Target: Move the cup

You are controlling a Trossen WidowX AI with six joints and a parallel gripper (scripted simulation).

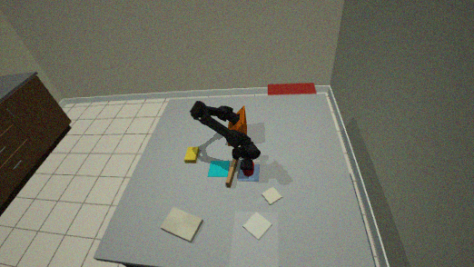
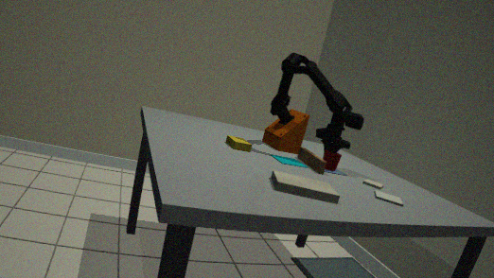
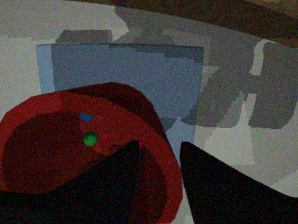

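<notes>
Two dark fingers of the tool (image 3: 160, 189) straddle the near wall of the round red plastic cup (image 3: 60, 156), closing but not yet gripping. It stands upright, mouth up, on the grey-blue square pad (image 3: 133, 76) on the surface (image 3: 20, 23), a green marble (image 3: 91, 139) inside. No writing shows.

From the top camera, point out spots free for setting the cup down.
Free: the cyan pad, between yellow block and wooden bar; also table right of the arm. Crowded: around the red cup, under the gripper.

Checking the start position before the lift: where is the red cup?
In the top view the red cup sits on the grey-blue pad, right of the wooden bar, directly under the gripper.
</notes>
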